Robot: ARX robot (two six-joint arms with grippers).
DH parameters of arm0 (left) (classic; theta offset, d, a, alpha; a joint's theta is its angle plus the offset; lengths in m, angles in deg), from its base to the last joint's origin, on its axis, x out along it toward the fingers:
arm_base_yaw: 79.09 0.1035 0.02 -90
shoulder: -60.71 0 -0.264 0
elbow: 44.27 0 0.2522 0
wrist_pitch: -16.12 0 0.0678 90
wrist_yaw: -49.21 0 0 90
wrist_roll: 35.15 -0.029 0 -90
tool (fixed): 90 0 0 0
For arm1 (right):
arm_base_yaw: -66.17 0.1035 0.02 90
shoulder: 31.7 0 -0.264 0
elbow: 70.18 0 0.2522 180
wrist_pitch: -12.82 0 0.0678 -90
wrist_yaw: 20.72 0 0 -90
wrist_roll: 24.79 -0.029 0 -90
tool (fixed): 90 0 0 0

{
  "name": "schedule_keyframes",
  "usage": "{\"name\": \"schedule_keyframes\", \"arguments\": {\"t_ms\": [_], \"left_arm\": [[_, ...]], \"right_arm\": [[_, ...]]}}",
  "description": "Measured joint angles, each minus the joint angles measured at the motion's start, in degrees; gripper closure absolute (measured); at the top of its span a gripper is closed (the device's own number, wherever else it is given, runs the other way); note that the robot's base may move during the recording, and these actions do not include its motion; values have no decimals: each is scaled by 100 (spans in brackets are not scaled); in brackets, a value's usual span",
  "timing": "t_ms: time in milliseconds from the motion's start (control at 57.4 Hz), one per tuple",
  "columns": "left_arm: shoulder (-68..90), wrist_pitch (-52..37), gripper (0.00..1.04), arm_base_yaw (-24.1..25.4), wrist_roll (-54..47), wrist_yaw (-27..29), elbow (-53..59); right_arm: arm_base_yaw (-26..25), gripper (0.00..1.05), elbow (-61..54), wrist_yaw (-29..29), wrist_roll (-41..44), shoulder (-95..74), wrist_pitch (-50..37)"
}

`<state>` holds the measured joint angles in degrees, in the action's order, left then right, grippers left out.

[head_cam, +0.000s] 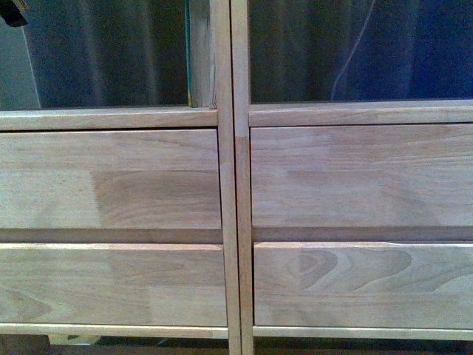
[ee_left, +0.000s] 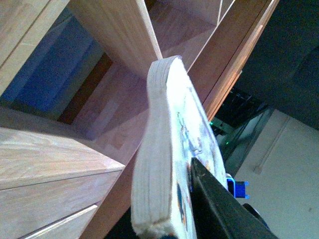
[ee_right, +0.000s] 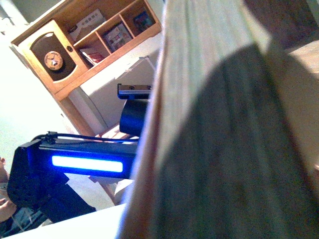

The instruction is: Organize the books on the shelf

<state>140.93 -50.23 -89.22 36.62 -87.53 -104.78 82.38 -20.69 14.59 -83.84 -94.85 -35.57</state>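
Note:
The light-wood shelf [head_cam: 236, 185] fills the front view: two columns of plain drawer fronts with open compartments above. A thin book with a teal edge [head_cam: 198, 52] stands upright in the left compartment, against the centre divider. Only a black gripper tip shows in the front view, at the top left corner. In the left wrist view my left gripper [ee_left: 185, 199] is shut on a book [ee_left: 164, 149] with a pale page block and a white, colourfully printed cover; one black finger [ee_left: 219, 209] presses the cover. It points into a shelf compartment [ee_left: 124, 104]. My right gripper is shut on a book [ee_right: 199, 59] whose page edge fills its view; its fingers are lost in dark blur.
A shelf divider board [ee_left: 119, 35] stands just above the left book's tip. The right wrist view shows a darker wooden cabinet [ee_right: 75, 45] holding small items, and a black device with a blue light bar [ee_right: 87, 163]. Dark curtains hang behind the backless compartments [head_cam: 355, 52].

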Motion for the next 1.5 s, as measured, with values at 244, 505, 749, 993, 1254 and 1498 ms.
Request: {"name": "schedule_keyframes", "arguments": {"t_ms": [244,505,749,993,1254,1498], "left_arm": [[-33,-7,98,-13,551,-175,0],[-31,-7,98,-17,772,-302,0],[-9,2531,98,389,-850,2004,-1696],[289,4870,98,199,-4319,3475,-2863],[1266,5156,98,101,-7071,4857,-4113],[1947,5276,98,22,-7864,4562,-4881]], "right_arm": [[-7,69,-105,-192,7,219,-59],[-778,26,-560,-872,-249,579,-625],[-2533,7,-1043,-1537,-472,1019,-1047],[-3585,7,-1567,-1930,-623,1517,-1784],[-4352,7,-1996,-1921,-284,2081,-1499],[-5624,7,-2570,-1279,1637,3176,247]]}}
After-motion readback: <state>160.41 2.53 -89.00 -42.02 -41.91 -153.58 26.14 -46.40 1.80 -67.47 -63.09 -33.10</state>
